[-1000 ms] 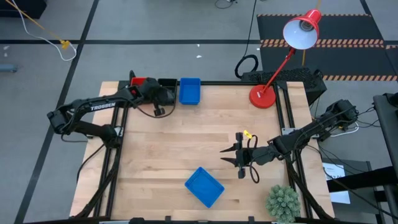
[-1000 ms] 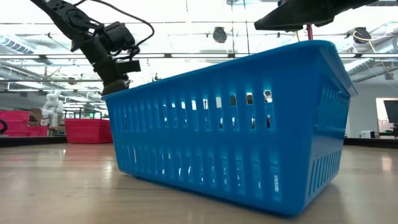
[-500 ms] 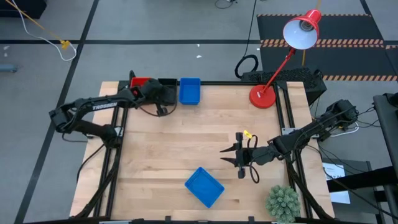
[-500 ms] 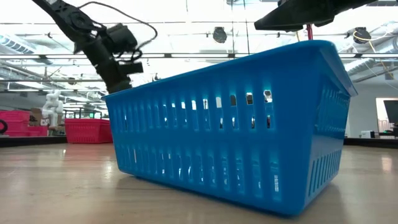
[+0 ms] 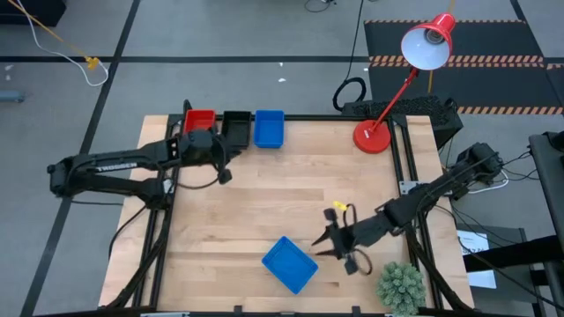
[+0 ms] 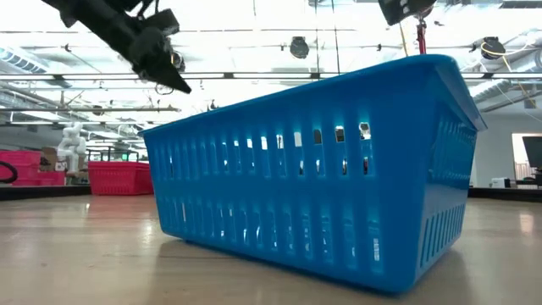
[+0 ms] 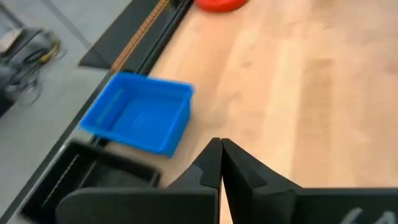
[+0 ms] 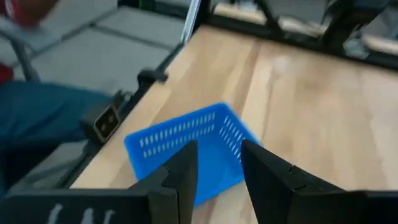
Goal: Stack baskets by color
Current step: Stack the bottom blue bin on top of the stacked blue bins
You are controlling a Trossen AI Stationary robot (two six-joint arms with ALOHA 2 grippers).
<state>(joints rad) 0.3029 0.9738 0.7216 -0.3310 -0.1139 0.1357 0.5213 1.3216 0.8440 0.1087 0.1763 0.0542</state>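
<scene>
Three baskets stand side by side along the table's far edge: a red basket (image 5: 200,119), a black basket (image 5: 235,125) and a blue basket (image 5: 269,128). The far blue basket (image 7: 140,118) and the black basket (image 7: 93,180) also show in the left wrist view. A second blue basket (image 5: 289,263) rests on its bottom near the front edge, turned askew. My left gripper (image 5: 227,157) hangs shut and empty just in front of the black basket. My right gripper (image 5: 322,246) stands open, pointing at the loose blue basket (image 8: 186,149) from its right, without touching it.
A red lamp base (image 5: 372,136) stands at the far right of the table, its arm reaching up and beyond. A green plant (image 5: 401,286) sits at the near right corner. A small yellow piece (image 5: 333,212) is attached to my right gripper. Bare wood fills the middle.
My left gripper has drawn back from over the black basket toward the table's left and near side and has risen; the black basket now shows whole. My right gripper has gone toward the near edge, closer to the loose blue basket, and has tipped. No basket has moved.
</scene>
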